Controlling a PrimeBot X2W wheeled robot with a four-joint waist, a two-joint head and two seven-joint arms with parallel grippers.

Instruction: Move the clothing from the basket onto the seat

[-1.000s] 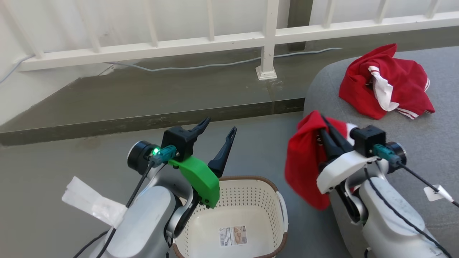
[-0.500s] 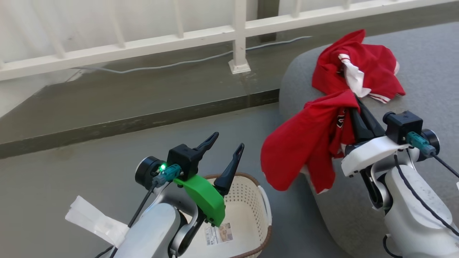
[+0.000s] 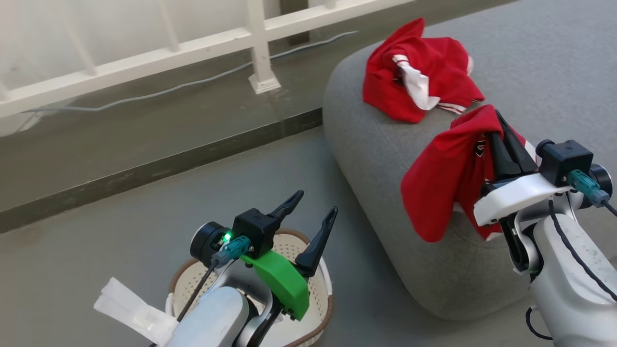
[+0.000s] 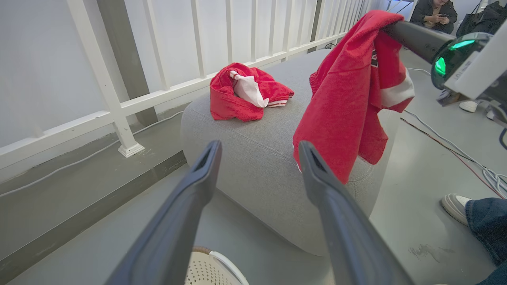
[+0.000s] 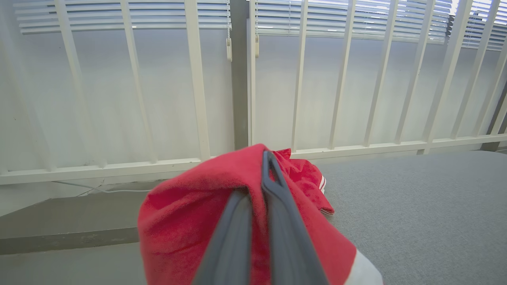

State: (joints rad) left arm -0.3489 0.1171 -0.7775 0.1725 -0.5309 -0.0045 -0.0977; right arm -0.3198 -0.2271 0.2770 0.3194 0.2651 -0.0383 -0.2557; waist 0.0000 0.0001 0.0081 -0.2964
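Right claw has carried the clothing over the seat.

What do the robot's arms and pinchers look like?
Both arms are shiny silver-grey with black cables. Each gripper has two long, dark, pointy fingers. The left gripper sits on a bright green bracket with a tiny green light; the right gripper sits on a white bracket. Each wrist carries a black box with a teal plug.
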